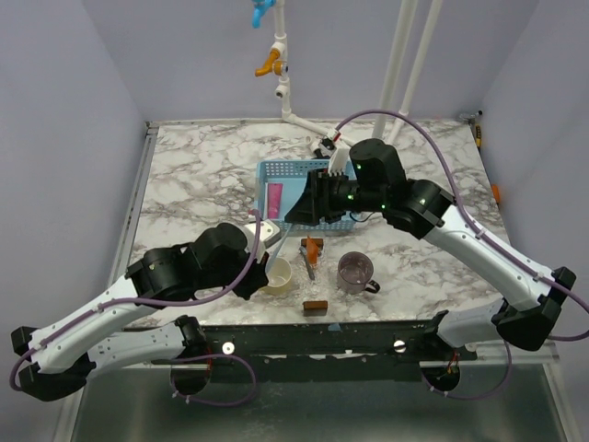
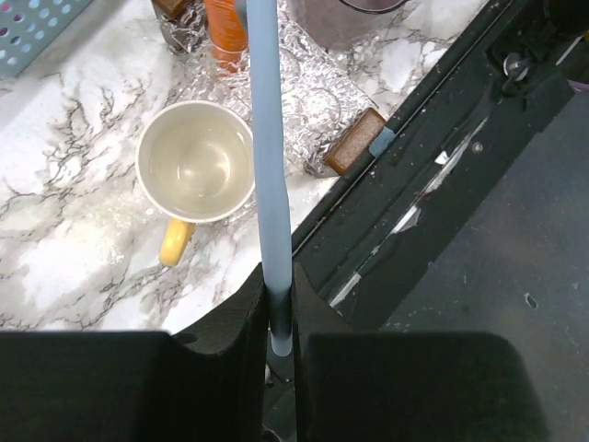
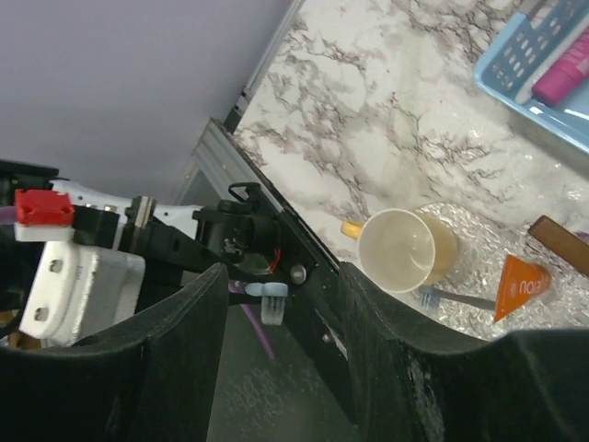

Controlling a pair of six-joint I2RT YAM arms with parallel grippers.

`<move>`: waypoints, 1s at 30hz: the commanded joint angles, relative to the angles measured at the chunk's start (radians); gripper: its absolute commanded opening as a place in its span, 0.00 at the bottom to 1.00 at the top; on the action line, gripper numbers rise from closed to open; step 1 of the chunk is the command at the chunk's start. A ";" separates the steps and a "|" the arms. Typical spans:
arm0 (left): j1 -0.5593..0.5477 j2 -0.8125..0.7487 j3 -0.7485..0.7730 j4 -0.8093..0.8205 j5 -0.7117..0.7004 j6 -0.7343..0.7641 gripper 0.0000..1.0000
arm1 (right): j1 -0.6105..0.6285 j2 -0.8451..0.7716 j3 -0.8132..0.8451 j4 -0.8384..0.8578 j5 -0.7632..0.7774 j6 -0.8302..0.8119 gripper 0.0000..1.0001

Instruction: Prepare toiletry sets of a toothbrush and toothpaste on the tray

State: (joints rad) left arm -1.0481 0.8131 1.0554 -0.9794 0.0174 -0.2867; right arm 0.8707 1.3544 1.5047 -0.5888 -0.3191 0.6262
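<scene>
My left gripper (image 1: 268,250) (image 2: 279,308) is shut on the end of the pale blue toothbrush handle (image 2: 265,138), holding it up above the table near the cream cup (image 1: 278,274). The toothbrush (image 1: 284,240) points up-right toward my right gripper (image 1: 296,217). My right gripper (image 3: 281,299) is open, and the toothbrush head (image 3: 269,296) sits between its jaws without touching them. The orange toothpaste tube (image 1: 313,247) (image 3: 520,285) (image 2: 225,32) lies on a foil mat in front of the blue tray (image 1: 276,169). A second toothbrush (image 3: 451,296) lies on the mat beside the cup.
A pink tube (image 1: 275,198) lies in the tray. A grey mug (image 1: 356,272) stands right of the toothpaste. A brown block (image 1: 316,307) sits at the table's front edge. The cream cup (image 2: 195,161) has a yellow handle. White pipes stand at the back.
</scene>
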 commanded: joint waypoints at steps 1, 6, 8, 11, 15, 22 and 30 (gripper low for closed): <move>-0.017 -0.016 0.025 -0.046 -0.092 0.004 0.00 | 0.008 0.017 0.037 -0.077 0.025 -0.032 0.55; -0.018 -0.022 0.023 -0.054 -0.106 0.003 0.00 | 0.014 0.016 0.022 -0.048 -0.026 -0.016 0.55; -0.020 -0.023 0.023 -0.053 -0.110 0.003 0.00 | 0.014 0.019 0.022 -0.044 -0.037 -0.011 0.54; -0.021 -0.022 0.022 -0.050 -0.113 0.004 0.00 | 0.016 0.027 0.018 -0.032 -0.073 -0.001 0.53; -0.021 -0.021 0.016 -0.045 -0.112 0.003 0.00 | 0.020 0.033 0.013 -0.021 -0.087 0.009 0.51; -0.025 -0.031 0.010 -0.035 -0.108 0.001 0.00 | 0.021 0.055 0.000 0.020 -0.126 0.033 0.48; -0.025 -0.038 0.002 -0.028 -0.104 0.004 0.00 | 0.022 0.064 -0.011 0.056 -0.155 0.055 0.41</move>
State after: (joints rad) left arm -1.0676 0.7898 1.0565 -1.0180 -0.0700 -0.2871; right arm 0.8837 1.4113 1.5024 -0.5686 -0.4324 0.6628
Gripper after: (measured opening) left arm 0.112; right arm 0.425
